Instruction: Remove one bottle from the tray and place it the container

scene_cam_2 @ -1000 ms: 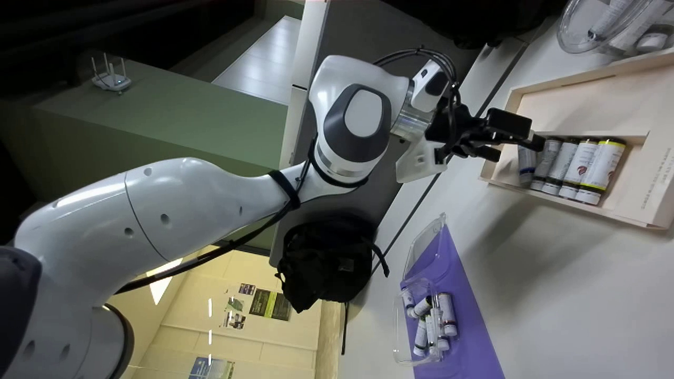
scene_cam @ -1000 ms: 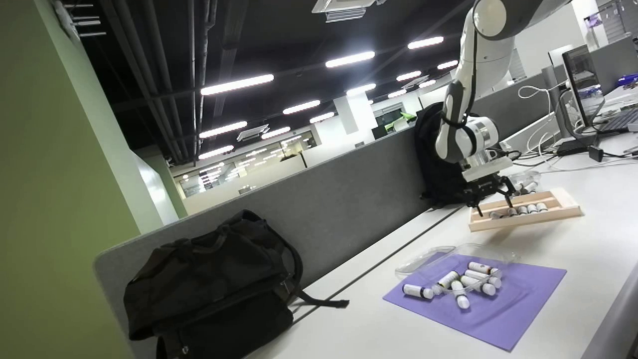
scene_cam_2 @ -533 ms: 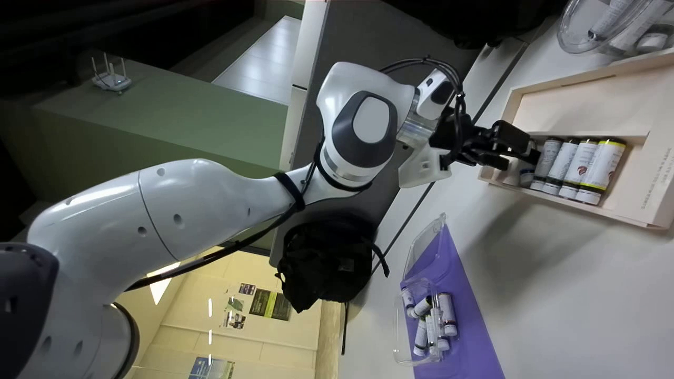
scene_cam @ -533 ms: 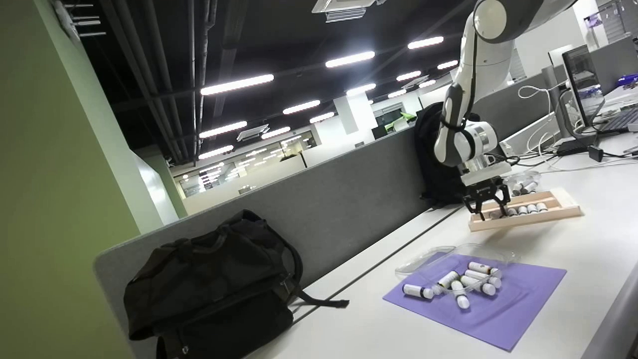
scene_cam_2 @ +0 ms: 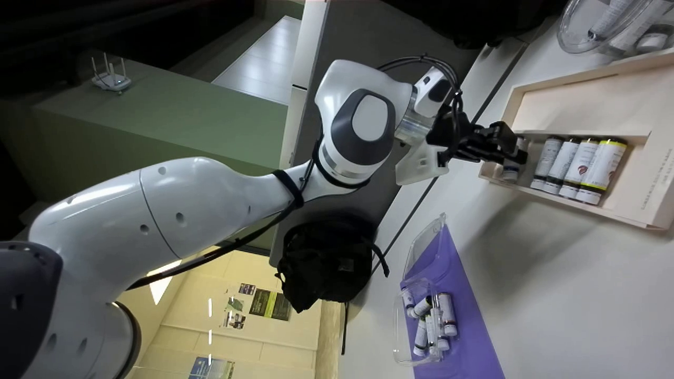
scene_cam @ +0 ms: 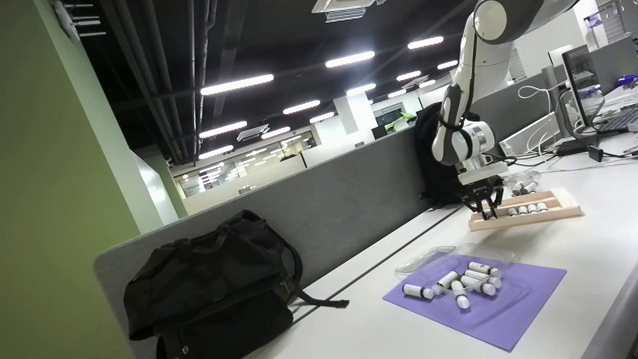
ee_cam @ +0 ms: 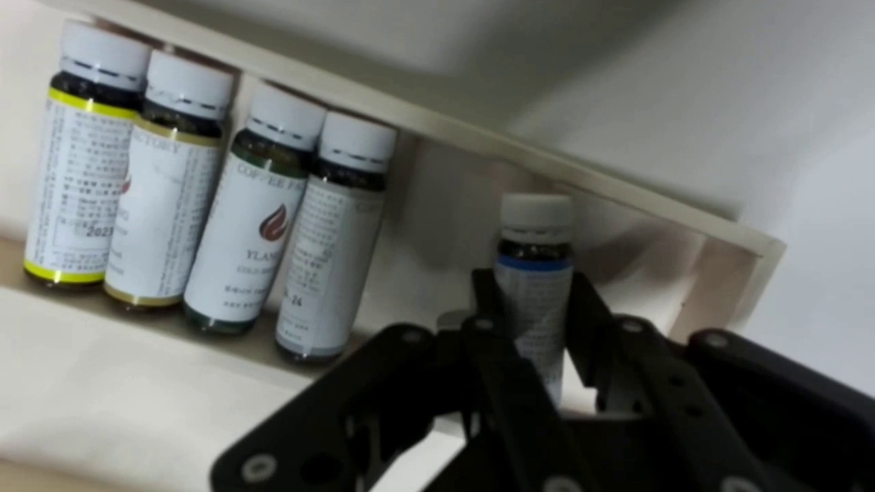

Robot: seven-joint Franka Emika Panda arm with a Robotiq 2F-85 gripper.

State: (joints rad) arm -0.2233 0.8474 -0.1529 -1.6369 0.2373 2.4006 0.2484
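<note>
In the wrist view, my gripper (ee_cam: 533, 301) is shut on a white-capped bottle (ee_cam: 536, 263) with a blue band, one black finger along each side. That bottle stays inside the long compartment of the wooden tray (ee_cam: 451, 130), its cap towards the long rim; whether it touches the floor I cannot tell. Several other bottles (ee_cam: 246, 239) lie in a row further along, with a gap between. Both exterior views have the gripper (scene_cam: 489, 214) down at the tray's end. A clear plastic container (scene_cam_2: 397, 337) with several bottles in it rests on a flat purple square (scene_cam: 528, 294).
Behind the tray is another clear box (scene_cam: 526, 182) of bottles. A grey partition (scene_cam: 359, 199) runs along the table's back, with a black backpack (scene_cam: 431, 159) near the arm and a black bag (scene_cam: 214, 289) further along. Cables and a monitor (scene_cam: 580, 85) stand beyond.
My gripper has come down into the tray and its jaws have closed on the blue-banded bottle. The bottle has shifted towards the tray's end, away from the row.
</note>
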